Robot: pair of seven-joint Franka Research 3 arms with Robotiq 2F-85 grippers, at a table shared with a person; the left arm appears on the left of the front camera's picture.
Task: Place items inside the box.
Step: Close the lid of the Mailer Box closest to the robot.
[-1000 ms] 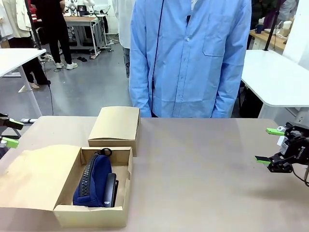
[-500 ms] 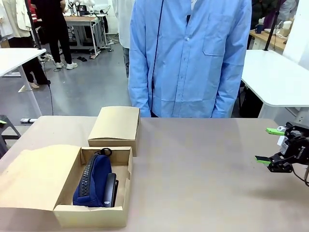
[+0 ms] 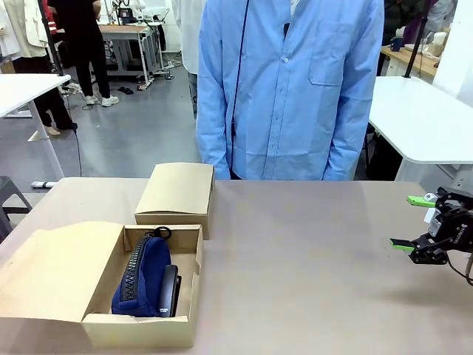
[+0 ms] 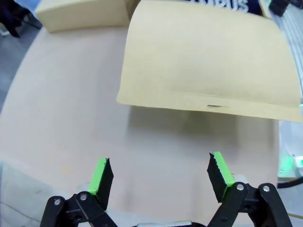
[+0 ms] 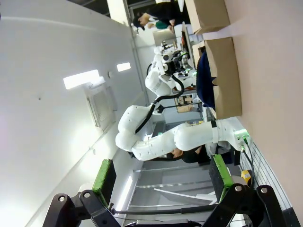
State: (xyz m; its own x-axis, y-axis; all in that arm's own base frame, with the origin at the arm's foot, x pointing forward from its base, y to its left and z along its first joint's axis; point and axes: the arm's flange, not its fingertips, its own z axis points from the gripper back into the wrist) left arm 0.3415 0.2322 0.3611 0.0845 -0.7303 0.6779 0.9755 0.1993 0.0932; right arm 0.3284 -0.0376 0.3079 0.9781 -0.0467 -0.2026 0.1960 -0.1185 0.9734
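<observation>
Right gripper (image 3: 414, 222) sits over the table's (image 3: 310, 259) right edge in the front view, jaws spread wide, nothing between the green pads. Its own wrist view agrees: both fingers apart, empty gap.

Open cardboard box (image 3: 140, 329) is well off to that gripper's left, near the table's front-left corner, lid flap (image 3: 55, 270) folded out flat on the side away from the gripper. Inside: navy zip pouch (image 3: 140, 277) lying lengthwise, zipper up, and a black stapler (image 3: 169, 290) wedged between the pouch and the box wall nearest the right gripper. The two are touching. A second, closed cardboard box (image 3: 177, 190) sits just behind the open one, on the person's side.

Left gripper (image 4: 161, 172) in its wrist view: jaws wide apart, holding nothing, bare tabletop under it. The lid flap (image 4: 208, 61) lies straight ahead of its fingertips, not touching them. Beyond the flap a strip of the navy pouch (image 4: 227, 4) shows with white lettering, partly cut off by the frame.

Person in a light blue shirt (image 3: 288, 89) stands at the far side, across from both grippers, arms hanging down.
</observation>
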